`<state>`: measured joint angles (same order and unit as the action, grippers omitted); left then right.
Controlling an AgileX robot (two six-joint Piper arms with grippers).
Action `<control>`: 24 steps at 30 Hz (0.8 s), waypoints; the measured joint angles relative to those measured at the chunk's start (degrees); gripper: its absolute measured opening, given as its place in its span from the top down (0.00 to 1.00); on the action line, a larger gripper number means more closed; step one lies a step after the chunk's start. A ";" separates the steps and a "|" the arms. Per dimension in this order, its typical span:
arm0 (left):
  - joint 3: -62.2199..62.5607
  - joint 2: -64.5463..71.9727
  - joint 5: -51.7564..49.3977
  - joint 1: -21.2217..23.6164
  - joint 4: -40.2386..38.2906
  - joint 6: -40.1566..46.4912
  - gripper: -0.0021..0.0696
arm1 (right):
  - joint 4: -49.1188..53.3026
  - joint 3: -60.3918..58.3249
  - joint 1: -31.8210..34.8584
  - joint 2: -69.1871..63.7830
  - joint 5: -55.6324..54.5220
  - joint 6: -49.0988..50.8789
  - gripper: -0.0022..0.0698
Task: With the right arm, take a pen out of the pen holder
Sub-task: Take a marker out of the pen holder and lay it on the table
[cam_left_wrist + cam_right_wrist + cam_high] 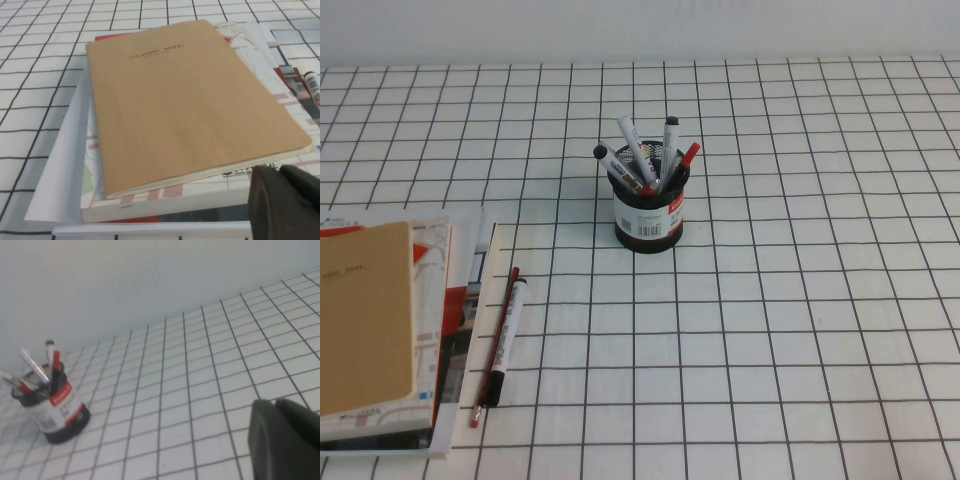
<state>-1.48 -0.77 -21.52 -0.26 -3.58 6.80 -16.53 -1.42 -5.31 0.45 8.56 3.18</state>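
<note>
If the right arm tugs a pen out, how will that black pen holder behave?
The pen holder looks light and narrow, so it may lift or tip if a pen drags. Its pens lean loosely against the rim, so they would probably shift. The right gripper, shut, hangs above the table away from it; the left gripper hovers by the notebook.

Pen holder point(59, 412) w/ pens point(35, 367) on grid table point(200, 390); right gripper point(279, 412) apart, fingers point(300, 440) closed.

Black wire-mesh pen holder point(649, 215), paper-labelled; matt tan card notebook point(362, 315); smooth, matt white table point(800, 330).
</note>
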 joint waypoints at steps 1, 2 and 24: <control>0.00 0.00 0.00 0.00 0.00 0.00 0.98 | -2.56 0.00 0.00 0.00 -0.92 0.00 0.99; 0.00 0.00 0.00 0.00 0.00 0.00 0.98 | -5.42 0.00 0.00 0.00 -1.98 0.00 0.99; 0.00 0.00 0.00 0.00 0.00 0.00 0.98 | -17.44 10.83 0.00 -10.13 8.96 -0.22 0.99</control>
<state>-1.48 -0.77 -21.52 -0.26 -3.58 6.80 -33.97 9.41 -5.31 -9.68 17.53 2.96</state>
